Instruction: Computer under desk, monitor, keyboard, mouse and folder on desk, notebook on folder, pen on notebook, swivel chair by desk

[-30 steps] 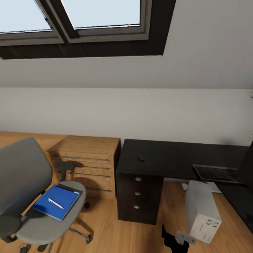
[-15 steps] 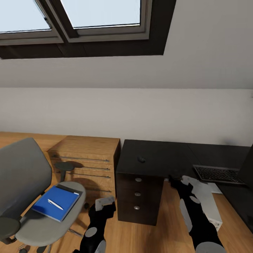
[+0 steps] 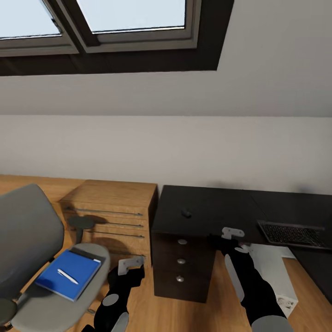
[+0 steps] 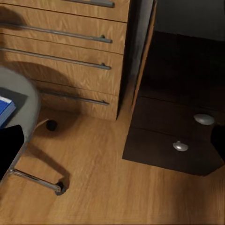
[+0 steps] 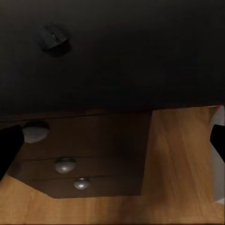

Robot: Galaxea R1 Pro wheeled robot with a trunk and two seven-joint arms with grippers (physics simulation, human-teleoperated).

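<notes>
The grey swivel chair (image 3: 27, 240) stands at the left with the blue folder (image 3: 69, 275) on its seat and the white pen (image 3: 67, 276) lying on the folder. A dark grey strip at the folder's far edge may be the notebook (image 3: 91, 253). On the black desk (image 3: 207, 207) lie the mouse (image 3: 186, 213) and the keyboard (image 3: 291, 234). Under it stands the white computer (image 3: 276, 269). The monitor is out of view. My left gripper (image 3: 130, 265) is open, low between the chair and the drawer unit. At the desk's front edge my right gripper (image 3: 229, 236) is open, near the mouse (image 5: 52, 37).
A light wood drawer chest (image 3: 110, 212) stands between chair and desk. The desk's dark drawer unit (image 3: 180, 267) with round knobs faces me. The chair's chrome base (image 4: 37, 180) rests on the wood floor close to my left gripper. Above is a sloped white wall with a skylight.
Both arms have risen into view and reached forward, the right one up to the desk's front edge. The camera has shifted slightly. Chair, folder and pen have stayed put.
</notes>
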